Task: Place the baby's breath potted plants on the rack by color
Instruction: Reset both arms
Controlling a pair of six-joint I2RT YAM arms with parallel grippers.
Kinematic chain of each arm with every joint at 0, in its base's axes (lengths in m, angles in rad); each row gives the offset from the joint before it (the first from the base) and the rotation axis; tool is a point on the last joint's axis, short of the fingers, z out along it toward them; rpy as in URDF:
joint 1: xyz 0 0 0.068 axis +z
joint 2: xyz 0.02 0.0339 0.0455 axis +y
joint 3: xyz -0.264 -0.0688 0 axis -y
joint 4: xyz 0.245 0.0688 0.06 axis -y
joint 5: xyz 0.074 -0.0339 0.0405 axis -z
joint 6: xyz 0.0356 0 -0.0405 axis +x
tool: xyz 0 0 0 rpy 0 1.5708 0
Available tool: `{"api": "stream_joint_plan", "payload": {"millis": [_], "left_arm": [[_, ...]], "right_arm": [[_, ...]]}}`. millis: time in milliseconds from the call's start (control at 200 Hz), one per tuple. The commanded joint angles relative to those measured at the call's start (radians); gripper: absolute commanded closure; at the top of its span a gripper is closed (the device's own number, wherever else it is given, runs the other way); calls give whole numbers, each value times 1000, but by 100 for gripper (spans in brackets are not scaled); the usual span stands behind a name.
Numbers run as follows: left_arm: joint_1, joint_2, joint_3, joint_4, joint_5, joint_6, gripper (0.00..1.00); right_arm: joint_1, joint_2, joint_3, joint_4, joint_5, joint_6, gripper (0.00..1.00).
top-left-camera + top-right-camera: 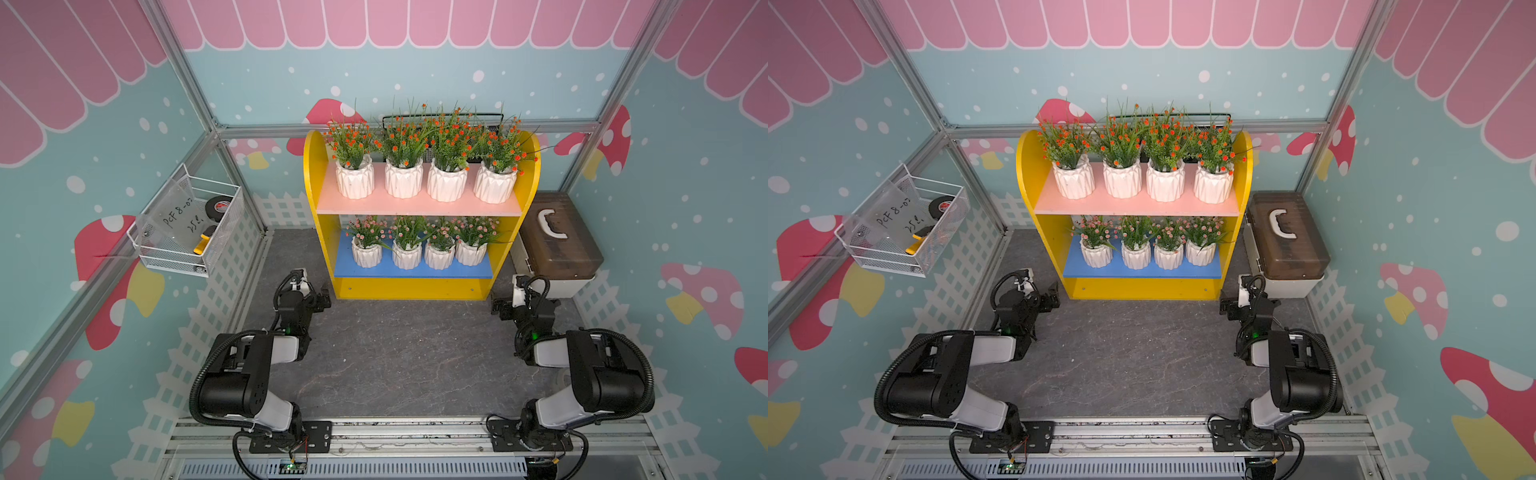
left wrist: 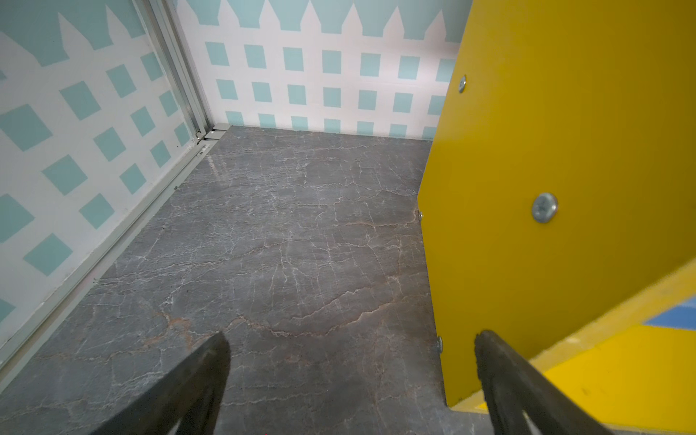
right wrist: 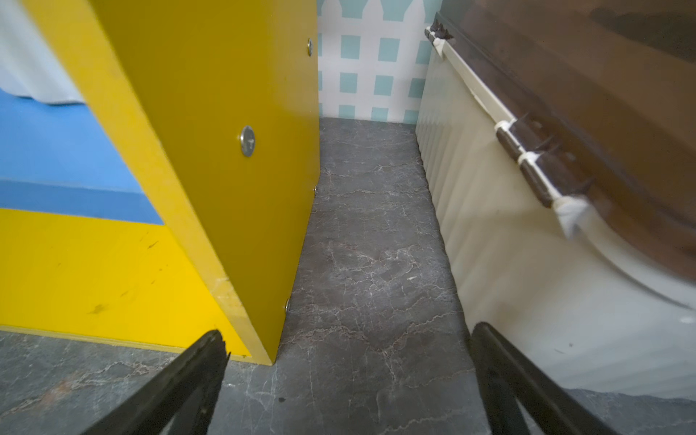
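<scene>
Black-fingered left gripper (image 2: 352, 339) spread wide and empty, low over the grey surface (image 1: 395, 357), just off the front left corner of the rack (image 1: 312, 187). Right gripper (image 3: 348, 333) is also wide apart and empty, just off the rack's front right corner, in the gap between the yellow side panel and a brown-lidded box (image 1: 557, 241). Neither touches the rack as far as the wrist views show. Both top views show four orange plants (image 1: 405, 145) in a row on the pink shelf (image 1: 415, 206) and four pink plants (image 1: 407, 237) in a row on the blue shelf (image 1: 411, 271), all upright in white pots. No pot shows on the surface. Judgement: sorting by colour looks finished and this is the end or rest step, with nothing left to pick. Next move, if any, likely just backing both arms toward the near edge, straight out, so fingers don't clip the side panels or the box.
</scene>
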Motion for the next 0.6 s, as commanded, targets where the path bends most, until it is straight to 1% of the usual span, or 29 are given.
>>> {"api": "stream_joint_plan", "payload": {"millis": [0,595], "left_arm": [[5,4,19,-4,-23,-6,1],[2,5,18,-1,-25,-4,1]], "right_arm": [[17,-6,24,-26,30,-38,0],[19,4,29,-25,32,-37,0]]}}
